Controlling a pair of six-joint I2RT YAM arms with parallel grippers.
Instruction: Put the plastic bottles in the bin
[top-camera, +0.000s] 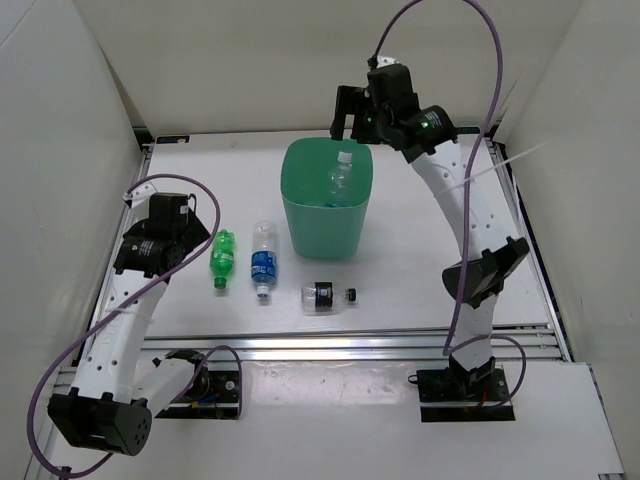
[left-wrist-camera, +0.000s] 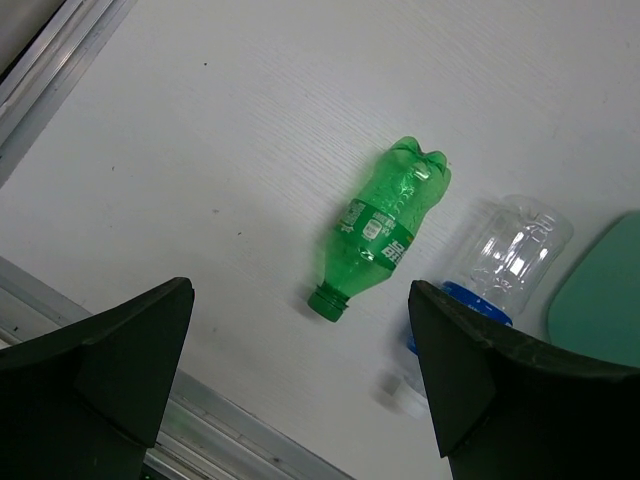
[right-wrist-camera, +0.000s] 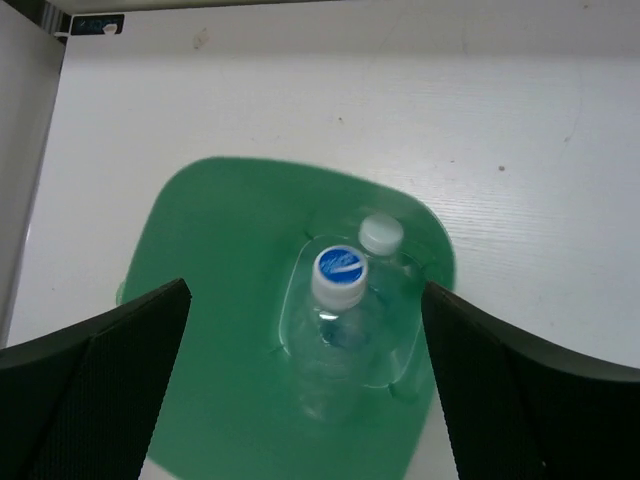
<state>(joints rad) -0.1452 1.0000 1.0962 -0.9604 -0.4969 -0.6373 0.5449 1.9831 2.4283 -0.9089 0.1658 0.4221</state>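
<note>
The left gripper (left-wrist-camera: 300, 300) hung with jaws spread and empty. The green bottle (left-wrist-camera: 385, 230) lay on its side just ahead of the gap, cap nearest, its length slanting toward the right jaw. The right gripper (right-wrist-camera: 305, 290), jaws also apart, stood over the bin (right-wrist-camera: 210, 250), two clear bottles (right-wrist-camera: 340, 290) beneath it.

We found the bin (top-camera: 325, 225) standing mid-worktop (top-camera: 430, 270), toward the back, with two bottles inside: the upper bottle (right-wrist-camera: 338, 300) and the lower bottle (right-wrist-camera: 381, 236), close together. Left of the bin lay the leftmost bottle (top-camera: 222, 258) and, beside it, the middle bottle (top-camera: 263, 260). The short bottle (top-camera: 325, 295) lay crosswise before the bin.
</note>
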